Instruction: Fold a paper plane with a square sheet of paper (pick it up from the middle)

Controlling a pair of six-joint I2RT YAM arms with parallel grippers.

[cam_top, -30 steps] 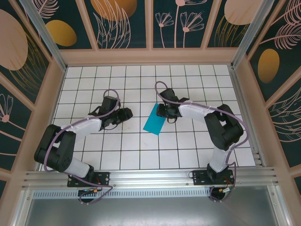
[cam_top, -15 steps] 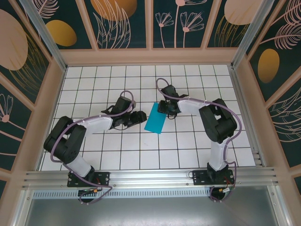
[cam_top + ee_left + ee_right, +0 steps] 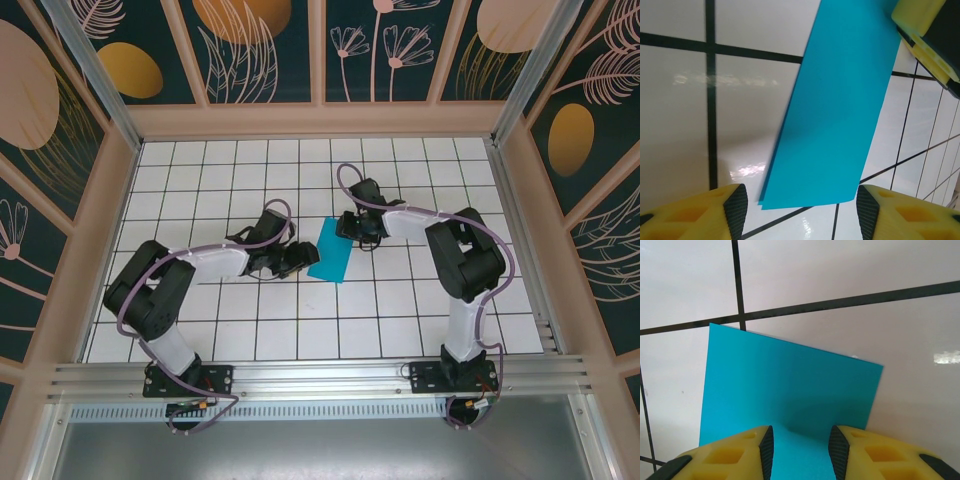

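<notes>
Offers the white gridded tile table (image 3: 200, 330) as backing for the thin bright cyan-blue sheet of paper (image 3: 330, 251), lying mid-table as a narrow folded strip. Steadies its far end under the right gripper (image 3: 796, 450), jaws narrowly apart, probably pressing rather than pinching. Sets the left gripper (image 3: 797, 205), wide open and empty, astride the near end, closer than a second ago.

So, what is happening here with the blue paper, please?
A blue sheet of paper lies flat on the white tiled table as a narrow rectangle, apparently folded in half. The right end effector is at the sheet's far right edge, its jaws a little apart with paper showing between them. The left end effector is at the near left end, its jaws open on either side of the strip. There is no plane shape yet.
</notes>
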